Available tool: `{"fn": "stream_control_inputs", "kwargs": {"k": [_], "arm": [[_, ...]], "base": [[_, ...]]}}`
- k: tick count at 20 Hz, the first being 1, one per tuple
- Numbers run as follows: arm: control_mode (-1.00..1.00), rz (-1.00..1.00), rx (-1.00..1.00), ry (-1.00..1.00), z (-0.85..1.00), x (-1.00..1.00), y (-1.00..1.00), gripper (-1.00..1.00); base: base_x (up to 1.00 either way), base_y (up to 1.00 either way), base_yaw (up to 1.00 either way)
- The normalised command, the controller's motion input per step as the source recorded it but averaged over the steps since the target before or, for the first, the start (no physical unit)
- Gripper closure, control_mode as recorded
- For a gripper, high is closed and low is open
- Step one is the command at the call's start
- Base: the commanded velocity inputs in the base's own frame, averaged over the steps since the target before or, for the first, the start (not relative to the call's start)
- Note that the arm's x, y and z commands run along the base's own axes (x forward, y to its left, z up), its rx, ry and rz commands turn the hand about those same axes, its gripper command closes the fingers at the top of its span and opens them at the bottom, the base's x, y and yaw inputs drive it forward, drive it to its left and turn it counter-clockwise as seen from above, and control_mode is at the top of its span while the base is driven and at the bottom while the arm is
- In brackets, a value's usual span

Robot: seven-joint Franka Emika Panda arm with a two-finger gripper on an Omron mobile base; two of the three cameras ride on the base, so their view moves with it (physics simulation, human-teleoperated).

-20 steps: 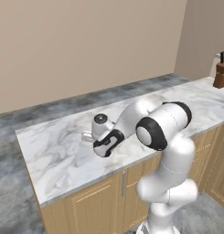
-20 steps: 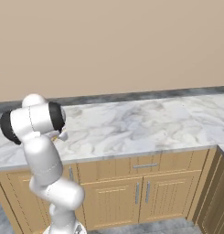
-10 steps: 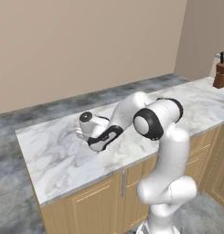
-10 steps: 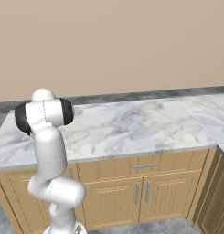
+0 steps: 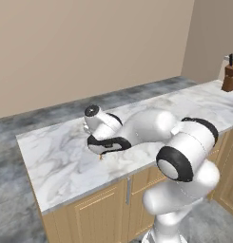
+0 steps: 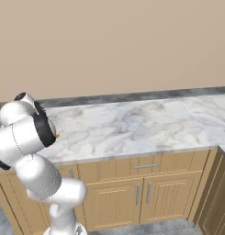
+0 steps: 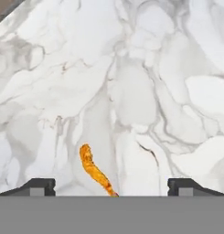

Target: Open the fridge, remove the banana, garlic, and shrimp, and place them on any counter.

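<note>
The shrimp (image 7: 94, 171), a small curved orange piece, lies on the white-grey marble counter (image 7: 131, 82) between my fingertips and nearer the left one. My gripper (image 7: 112, 186) is open, the jaws wide apart and touching nothing. In the left base view the gripper (image 5: 101, 153) points down at the counter (image 5: 56, 156), with an orange speck of the shrimp (image 5: 100, 158) just under it. In the right base view the shrimp (image 6: 57, 136) peeks out beside the arm on the counter (image 6: 132, 124). The fridge, banana and garlic are out of view.
A dark wooden knife block (image 5: 228, 77) stands at the counter's far right end. Light wood cabinet doors with a silver handle (image 5: 128, 184) run below the slab. A beige wall rises behind the counter. The counter's left end (image 5: 27, 156) lies close to the hand.
The jaws have gone from shut to wide open, and the shrimp now lies free on the marble. The hand has swung left along the counter.
</note>
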Motion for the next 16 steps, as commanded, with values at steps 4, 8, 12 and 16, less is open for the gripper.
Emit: {"fn": "stream_control_inputs", "kwargs": {"k": [4,8,12,16], "arm": [[-1.00,0.04,0.04,0.01,1.00,-0.62,-0.03,-1.00],[-1.00,0.12,0.03,0.07,1.00,-0.51,-0.01,-1.00],[-1.00,0.34,0.00,0.18,0.84,-0.48,-0.14,-1.00],[-1.00,0.54,-0.13,0.07,0.15,-0.57,-0.51,-1.00]], "base": [[0.00,0.00,0.00],[0.00,0.00,0.00],[0.00,0.00,0.00],[0.00,0.00,0.00]]}}
